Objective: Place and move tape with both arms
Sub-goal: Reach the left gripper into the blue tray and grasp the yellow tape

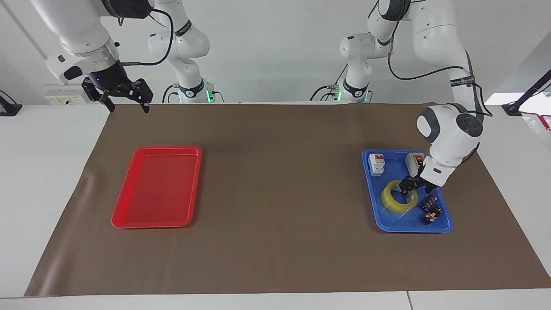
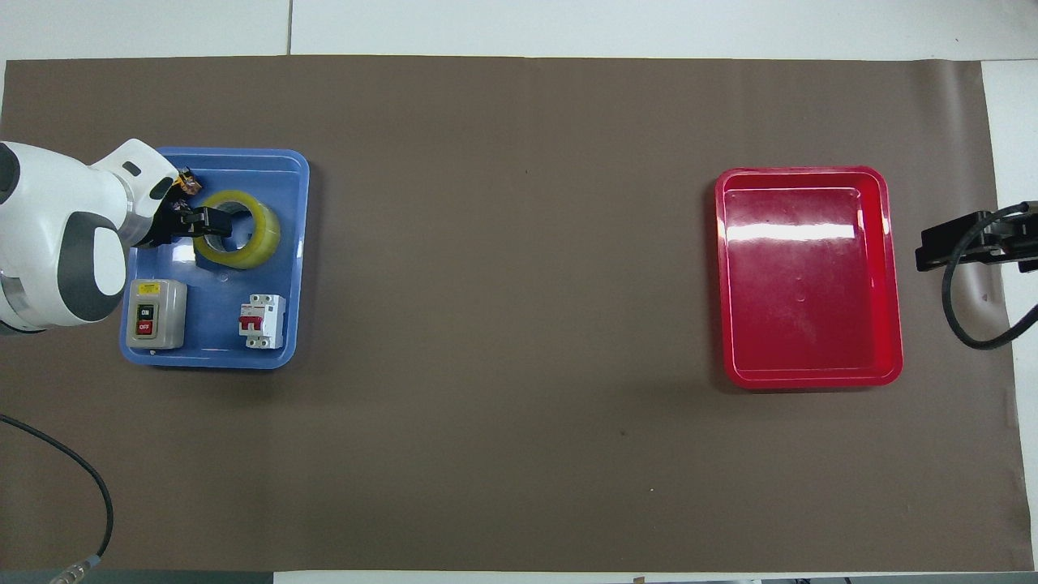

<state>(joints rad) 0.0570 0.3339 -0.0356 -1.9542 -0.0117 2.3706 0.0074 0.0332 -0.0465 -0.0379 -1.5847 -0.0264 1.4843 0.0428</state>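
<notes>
Tape (image 1: 397, 199) lies flat in blue tray (image 1: 387, 224), lower right of facing view, among a grey switch box (image 2: 154, 324), white breaker (image 2: 262, 321) and small dark parts (image 1: 431, 209). Left gripper (image 1: 412, 187) down at the roll's rim, jaws spread, astride its wall. Right gripper (image 1: 127, 102) waits upper left, above the worktop edge, jaws released. Red tray (image 1: 157, 189) mid-left.

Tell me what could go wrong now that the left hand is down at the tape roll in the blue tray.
1. The left hand, open, sits at the tape rim; an off-centre close could let the glossy roll slip.
2. The small black parts lie right beside the tape in the blue tray; lifting could knock them.
3. The grey switch box sits close under the wrist, so a swing might clip it.
</notes>
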